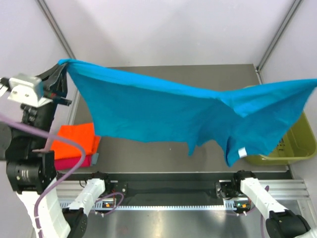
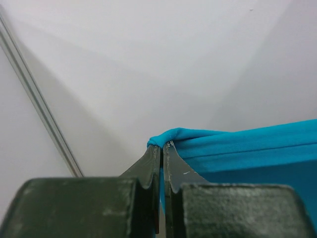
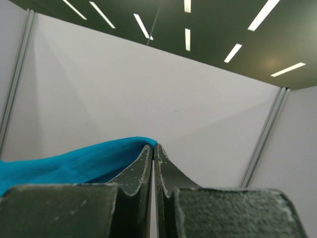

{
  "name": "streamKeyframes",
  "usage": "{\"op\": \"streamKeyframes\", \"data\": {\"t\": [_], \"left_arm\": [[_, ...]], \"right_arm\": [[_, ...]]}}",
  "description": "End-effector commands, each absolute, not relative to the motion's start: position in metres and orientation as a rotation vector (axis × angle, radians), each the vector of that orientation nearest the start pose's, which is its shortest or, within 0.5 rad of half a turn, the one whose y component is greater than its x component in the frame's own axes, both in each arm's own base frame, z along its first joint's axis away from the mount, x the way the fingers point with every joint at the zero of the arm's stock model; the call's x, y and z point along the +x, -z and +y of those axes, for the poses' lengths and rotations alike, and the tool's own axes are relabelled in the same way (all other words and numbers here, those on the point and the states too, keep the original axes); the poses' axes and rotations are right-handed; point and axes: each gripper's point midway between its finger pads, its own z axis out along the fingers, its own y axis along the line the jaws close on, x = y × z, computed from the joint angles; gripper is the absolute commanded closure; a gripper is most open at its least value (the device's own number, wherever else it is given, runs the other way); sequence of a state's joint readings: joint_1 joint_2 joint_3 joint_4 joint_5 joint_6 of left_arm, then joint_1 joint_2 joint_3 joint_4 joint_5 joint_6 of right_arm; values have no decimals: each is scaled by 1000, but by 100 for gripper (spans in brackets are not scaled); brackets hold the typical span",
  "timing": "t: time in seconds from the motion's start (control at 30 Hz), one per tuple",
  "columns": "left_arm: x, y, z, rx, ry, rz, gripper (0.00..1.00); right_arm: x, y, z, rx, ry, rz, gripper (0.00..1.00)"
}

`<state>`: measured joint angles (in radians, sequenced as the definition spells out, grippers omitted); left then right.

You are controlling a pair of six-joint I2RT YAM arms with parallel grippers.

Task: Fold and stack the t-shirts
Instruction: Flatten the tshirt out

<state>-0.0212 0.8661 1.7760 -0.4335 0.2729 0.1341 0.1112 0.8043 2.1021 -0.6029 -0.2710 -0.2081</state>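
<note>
Pinching one top corner of the teal shirt [image 2: 237, 148], the left jaws are clamped on a bunched fold of cloth. The right jaws are clamped on the opposite corner in the same way. Held like this, the shirt hangs stretched in the air between them, above the worktop [image 1: 148, 153], probably to spread it out for folding. White label [image 1: 242, 152] dangles low on the right. Orange shirt [image 1: 77, 141] lies folded on the pink shirt [image 1: 74, 162] at the left, green basket [image 1: 297, 144] at the right.
</note>
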Motion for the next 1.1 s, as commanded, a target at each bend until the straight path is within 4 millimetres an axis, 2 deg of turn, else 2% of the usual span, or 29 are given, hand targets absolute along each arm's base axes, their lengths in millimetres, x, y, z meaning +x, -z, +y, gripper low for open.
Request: {"op": "streamKeyframes", "data": {"t": [0.0, 0.07, 0.1, 0.17, 0.2, 0.27, 0.3, 0.37, 0.4, 0.47, 0.5, 0.53, 0.57, 0.6, 0.63, 0.67, 0.7, 0.73, 0.77, 0.8, 0.83, 0.87, 0.9, 0.93, 0.97, 1.0, 1.03, 1.07], "left_arm": [[200, -617, -39, 298, 23, 1095, 100], [214, -608, -38, 283, 30, 1127, 100], [227, -596, -37, 280, 34, 1163, 100], [242, -584, -37, 282, 37, 1193, 100], [259, -565, -38, 289, 45, 1245, 100], [277, -545, -42, 308, 65, 1297, 100], [297, -521, -44, 319, 80, 1362, 100], [315, -497, -49, 356, 102, 1410, 100], [335, -467, -51, 365, 122, 1483, 100], [354, -441, -57, 392, 156, 1529, 100], [371, -409, -58, 401, 175, 1599, 100], [380, -394, -59, 405, 181, 1625, 100], [389, -378, -59, 410, 184, 1652, 100], [404, -347, -62, 429, 205, 1706, 100], [412, -332, -63, 452, 201, 1727, 100], [420, -317, -64, 464, 203, 1749, 100], [434, -287, -64, 476, 218, 1800, 100], [441, -273, -65, 499, 221, 1819, 100], [448, -260, -66, 512, 230, 1844, 100], [461, -236, -67, 520, 242, 1892, 100], [469, -226, -67, 522, 246, 1910, 100], [477, -217, -67, 524, 249, 1929, 100], [494, -204, -66, 522, 252, 1960, 100], [500, -195, -64, 508, 249, 2000, 100], [506, -190, -63, 503, 254, 2024, 100], [523, -188, -64, 498, 257, 2035, 100], [529, -184, -63, 482, 257, 2052, 100], [538, -191, -63, 476, 261, 2044, 100]], "right_arm": [[73, -681, 37, -358, 29, 850, 100], [82, -678, 39, -378, 40, 846, 100], [103, -663, 42, -392, 33, 895, 100], [118, -655, 48, -414, 16, 900, 100], [141, -638, 52, -427, -1, 953, 100], [166, -625, 59, -444, -29, 983, 100], [189, -604, 63, -458, -44, 1041, 100], [222, -582, 70, -493, -60, 1093, 100], [244, -556, 73, -509, -73, 1154, 100], [280, -529, 80, -542, -88, 1209, 100], [299, -505, 83, -555, -102, 1261, 100], [324, -487, 86, -570, -111, 1302, 100], [338, -471, 89, -583, -125, 1338, 100], [353, -453, 91, -592, -134, 1378, 100], [380, -425, 93, -617, -137, 1438, 100], [393, -408, 93, -622, -138, 1480, 100], [407, -388, 94, -629, -142, 1524, 100], [430, -352, 94, -665, -137, 1600, 100], [442, -334, 96, -678, -142, 1641, 100], [454, -324, 96, -678, -146, 1665, 100], [474, -285, 97, -704, -162, 1751, 100], [485, -272, 97, -703, -164, 1785, 100], [502, -279, 97, -684, -157, 1780, 100], [520, -237, 95, -682, -178, 1886, 100], [532, -229, 93, -666, -166, 1917, 100], [552, -248, 92, -647, -149, 1885, 100], [566, -202, 92, -653, -171, 1998, 100], [578, -195, 90, -642, -156, 2023, 100]]}}
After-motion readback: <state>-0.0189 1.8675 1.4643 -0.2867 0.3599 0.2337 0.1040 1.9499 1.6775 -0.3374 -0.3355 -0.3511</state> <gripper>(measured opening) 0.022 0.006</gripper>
